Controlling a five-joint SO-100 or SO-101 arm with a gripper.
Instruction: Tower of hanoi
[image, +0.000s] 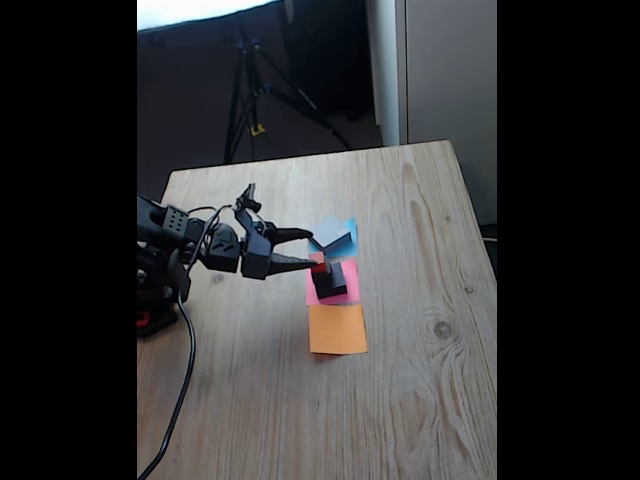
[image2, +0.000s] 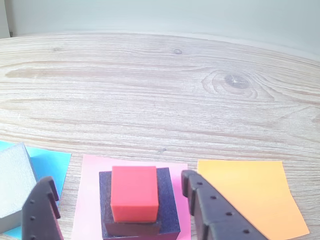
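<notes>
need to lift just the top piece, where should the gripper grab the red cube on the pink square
Grip the red cube by its two flat vertical side faces, coming from above and behind, as the open gripper already straddles it in the wrist view. Stay high: the small dark grey block sits directly beneath.

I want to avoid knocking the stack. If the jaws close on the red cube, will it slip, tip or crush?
The red cube looks solid with flat parallel sides, so it probably grips squarely and will not roll. Its matte surface suggests little slipping. It sits atop the small dark grey block on the black block, so a sideways nudge might shift those.
</notes>
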